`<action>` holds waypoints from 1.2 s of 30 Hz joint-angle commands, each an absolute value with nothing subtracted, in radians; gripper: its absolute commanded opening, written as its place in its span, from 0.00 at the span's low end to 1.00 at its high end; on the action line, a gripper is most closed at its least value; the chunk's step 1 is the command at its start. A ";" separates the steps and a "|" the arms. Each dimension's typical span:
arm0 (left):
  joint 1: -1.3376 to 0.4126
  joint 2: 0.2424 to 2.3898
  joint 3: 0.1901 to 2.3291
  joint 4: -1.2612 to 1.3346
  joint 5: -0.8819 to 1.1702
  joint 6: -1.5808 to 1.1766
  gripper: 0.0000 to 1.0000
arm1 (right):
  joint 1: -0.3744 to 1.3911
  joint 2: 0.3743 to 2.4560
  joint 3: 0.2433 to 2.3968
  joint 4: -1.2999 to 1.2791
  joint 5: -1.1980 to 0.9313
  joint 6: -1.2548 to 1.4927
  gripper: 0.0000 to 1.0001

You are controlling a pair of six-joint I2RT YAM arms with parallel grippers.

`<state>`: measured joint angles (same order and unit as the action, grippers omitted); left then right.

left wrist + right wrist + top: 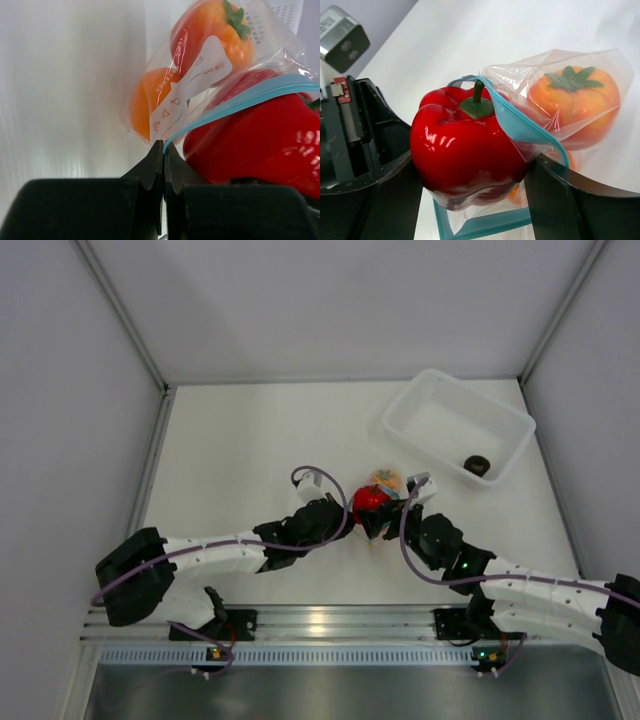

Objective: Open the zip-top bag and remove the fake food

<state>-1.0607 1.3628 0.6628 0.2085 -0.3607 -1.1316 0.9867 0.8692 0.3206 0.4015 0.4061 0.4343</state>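
The zip-top bag [388,480] lies mid-table with its mouth open. My left gripper [164,146] is shut on its light-blue zip strip [240,102]; it sits left of the bag in the top view [346,512]. My right gripper [472,167] is closed round the red pepper [465,150], which sits half out of the bag's mouth with the strip [520,127] looped round it. The right gripper shows in the top view [382,518] too. Two orange fruits [220,35] [147,100] stay inside the bag. A dark round piece [477,465] lies in the white tray [420,400].
The white translucent tray stands at the back right, about a hand's width from the bag. Grey walls close the table on the left, back and right. Both arms meet over the table's middle.
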 commanded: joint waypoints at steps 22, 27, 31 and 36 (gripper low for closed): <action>-1.058 1.123 0.454 0.109 -0.707 -1.305 0.00 | 0.944 0.681 0.604 -0.065 0.062 0.583 0.31; -1.058 1.039 0.453 0.042 -0.739 -1.292 0.00 | 0.922 0.690 0.669 -0.199 0.280 0.506 0.30; -1.058 0.939 0.459 0.003 -0.752 -1.195 0.00 | 0.696 0.733 0.744 -0.273 0.286 0.465 0.33; -1.055 0.839 0.537 -0.115 -0.738 -1.083 0.00 | 0.367 0.907 0.816 -0.262 0.206 0.430 0.32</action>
